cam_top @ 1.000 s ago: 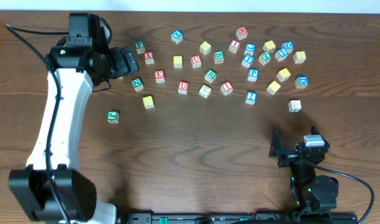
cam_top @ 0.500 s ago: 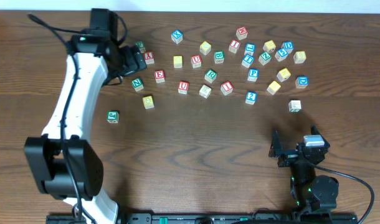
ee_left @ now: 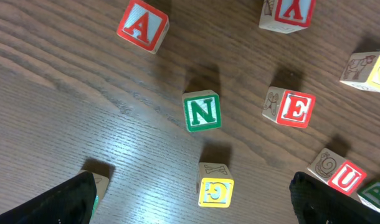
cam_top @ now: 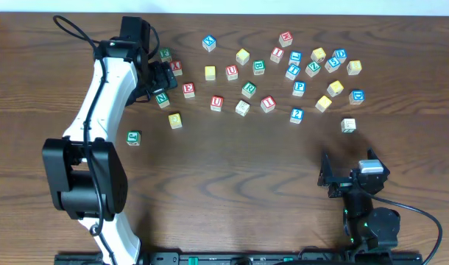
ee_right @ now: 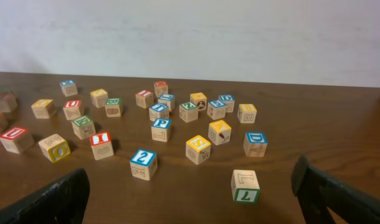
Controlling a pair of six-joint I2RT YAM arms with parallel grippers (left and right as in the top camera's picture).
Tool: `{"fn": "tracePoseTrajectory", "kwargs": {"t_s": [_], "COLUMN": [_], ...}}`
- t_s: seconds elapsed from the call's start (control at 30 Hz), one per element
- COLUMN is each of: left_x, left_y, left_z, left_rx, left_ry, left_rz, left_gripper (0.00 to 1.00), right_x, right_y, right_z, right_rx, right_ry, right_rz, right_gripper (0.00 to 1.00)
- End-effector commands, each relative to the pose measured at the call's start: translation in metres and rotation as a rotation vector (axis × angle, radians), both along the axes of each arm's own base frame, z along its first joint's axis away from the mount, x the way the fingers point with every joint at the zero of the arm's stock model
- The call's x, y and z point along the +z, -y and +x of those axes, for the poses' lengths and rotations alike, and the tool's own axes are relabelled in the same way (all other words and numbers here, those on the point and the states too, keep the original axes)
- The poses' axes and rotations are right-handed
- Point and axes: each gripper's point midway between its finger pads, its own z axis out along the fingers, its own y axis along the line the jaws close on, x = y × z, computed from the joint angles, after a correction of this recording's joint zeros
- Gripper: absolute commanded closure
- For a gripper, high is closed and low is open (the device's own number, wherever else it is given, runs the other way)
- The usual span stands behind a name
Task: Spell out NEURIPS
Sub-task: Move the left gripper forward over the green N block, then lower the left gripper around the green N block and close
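The green N cube [ee_left: 202, 111] lies face up, just ahead of my open left gripper [ee_left: 190, 190], whose jaws are empty. From above, the left gripper [cam_top: 164, 79] hovers at the left end of the cubes, with N [cam_top: 162, 98] beside it. Along the row to the right lie red E [cam_top: 188, 90], red U [cam_top: 216, 103], green R [cam_top: 249, 89], red I [cam_top: 267, 104], blue P [cam_top: 299, 87] and the yellow-faced S [cam_top: 323, 103]. E [ee_left: 291, 107] and U [ee_left: 346, 177] also show close up. My right gripper [cam_top: 348, 173] rests open and empty at the near right, facing the S cube [ee_right: 198, 148].
Several other letter cubes lie scattered at the back right. A red A cube [ee_left: 142, 25] sits beyond N and a yellow-faced cube [ee_left: 215, 190] just in front of it. A lone green cube [cam_top: 133, 138] lies near left, and a green 7 cube [ee_right: 245, 186] lies before the right gripper.
The left arm has lowered its open gripper toward the N cube. No cube has moved, and the right arm has stayed still.
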Motion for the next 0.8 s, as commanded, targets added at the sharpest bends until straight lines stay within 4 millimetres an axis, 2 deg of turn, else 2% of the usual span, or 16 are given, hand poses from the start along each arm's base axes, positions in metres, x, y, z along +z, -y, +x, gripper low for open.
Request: {"fn": "tracePoseTrajectory", "kwargs": {"t_s": [0.0,0.3,0.77], "left_x": [-0.003,-0.022,-0.023], "left_y": [-0.004,-0.004,0.009], "left_z": [0.007,0.007,0.024], "left_rx": [0.016,0.019,-0.005], "left_ry": [-0.001,-0.045,0.021], "left_rz": [0.014,0.016,0.010], "left_gripper": [0.02,0.02,0.02], "right_x": [-0.001,-0.001,-0.001], "right_y": [0.002,0.002,0.002], "right_z": [0.000,0.000,0.000], "right_rx": [-0.010,-0.010,-0.010], "right_ry": [-0.003,-0.002,-0.003], "right_rz": [0.014,0.014,0.014], "right_gripper": [0.01,0.01,0.01]}}
